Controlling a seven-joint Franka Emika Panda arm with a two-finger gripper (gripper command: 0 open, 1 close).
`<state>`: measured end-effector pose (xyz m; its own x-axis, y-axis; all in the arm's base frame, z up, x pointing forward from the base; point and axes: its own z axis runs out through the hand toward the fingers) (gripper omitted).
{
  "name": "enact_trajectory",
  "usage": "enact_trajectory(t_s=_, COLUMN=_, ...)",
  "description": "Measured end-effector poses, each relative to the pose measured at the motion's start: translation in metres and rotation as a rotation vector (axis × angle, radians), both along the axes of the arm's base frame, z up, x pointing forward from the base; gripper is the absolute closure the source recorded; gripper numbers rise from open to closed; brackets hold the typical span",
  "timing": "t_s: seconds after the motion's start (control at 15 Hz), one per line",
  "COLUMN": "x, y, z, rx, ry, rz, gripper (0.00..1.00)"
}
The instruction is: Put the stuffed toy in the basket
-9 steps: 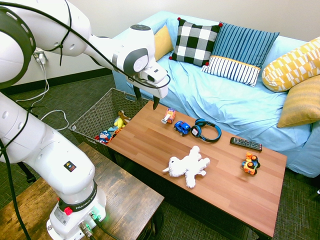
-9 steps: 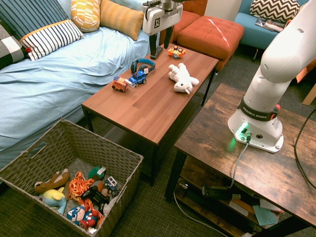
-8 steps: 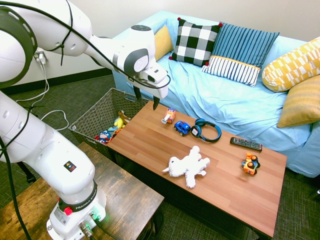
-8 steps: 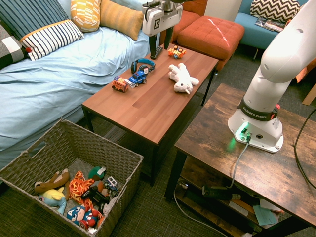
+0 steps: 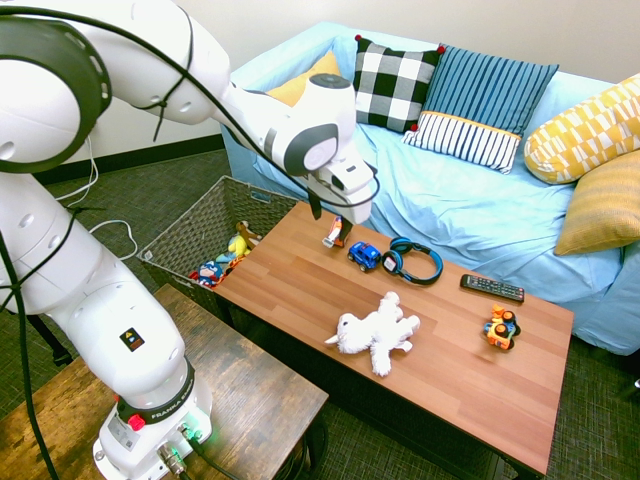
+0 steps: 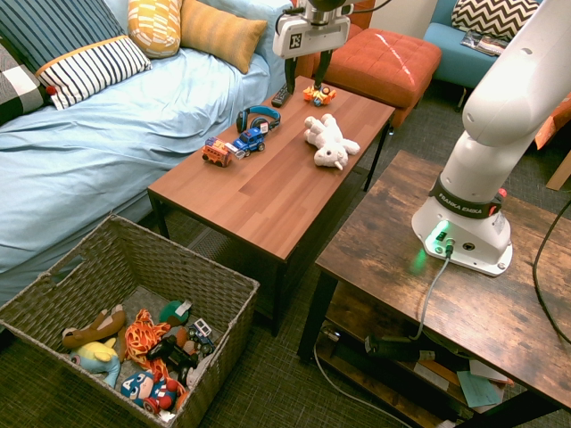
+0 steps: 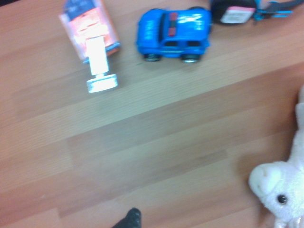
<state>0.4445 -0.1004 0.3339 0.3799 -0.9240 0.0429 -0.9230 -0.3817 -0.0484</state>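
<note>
A: Start with the big pieces?
B: The basket point(image 6: 134, 294) sits on the floor off one end of the worktop point(image 5: 300, 290), already holding other toys. The stuffed toy point(image 5: 377, 331) lies flat mid-worktop, well apart from it.
A: And the fingers?
B: The gripper point(image 5: 336, 213) hangs above the worktop, pointing down, fingers spread and empty. The toy lies off to the side towards the worktop's front edge, its long axis along the worktop.
A: Obstacles?
B: A blue toy car point(image 7: 173, 28), an orange one point(image 7: 90, 31) and headphones point(image 5: 412, 260) lie near, none between.
</note>
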Motion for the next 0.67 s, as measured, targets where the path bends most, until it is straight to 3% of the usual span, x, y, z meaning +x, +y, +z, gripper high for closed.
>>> enact_trajectory(t_s=0.33, x=0.004, y=-0.073, z=-0.068, rx=-0.058, ry=0.075, rz=-0.271, gripper=0.00)
enact_trajectory(t_s=0.67, x=0.003, y=-0.084, z=-0.128, rx=-0.054, ry=0.175, rz=-0.408, gripper=0.00)
